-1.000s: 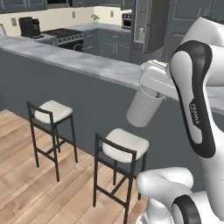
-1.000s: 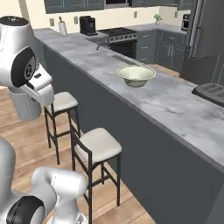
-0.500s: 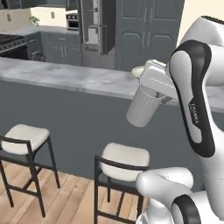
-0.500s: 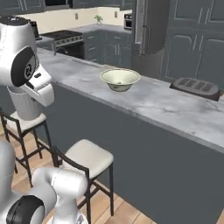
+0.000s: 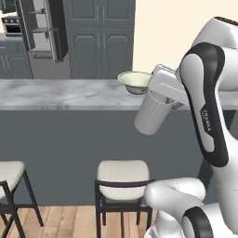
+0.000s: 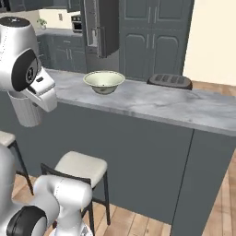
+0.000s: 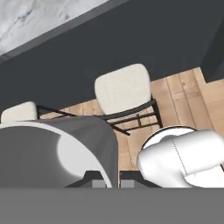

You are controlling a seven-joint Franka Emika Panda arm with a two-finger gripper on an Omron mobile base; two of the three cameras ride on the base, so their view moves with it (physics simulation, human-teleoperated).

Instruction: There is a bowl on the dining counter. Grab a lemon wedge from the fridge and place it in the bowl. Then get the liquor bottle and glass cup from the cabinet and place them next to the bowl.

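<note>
My gripper [image 7: 107, 178] pinched narrow on cup [image 5: 152, 113] wall at rim, one finger inside, one outside. Cup hangs tilted below wrist, in front of counter [image 5: 56, 93], above stool [image 5: 123, 174]. Judge cup light, rigid, smooth, likely slippery, breakable; rim pinch fair, so ease it down. Bowl [image 5: 135, 81] beyond, on counter. Versus half second ago: whole view shifted, base driving; bowl now nearer; grip unchanged.

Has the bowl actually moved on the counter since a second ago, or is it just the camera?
No. The bowl sits at the same spot on the counter, left of the dark tray; the whole view swung as the base drove.
</note>
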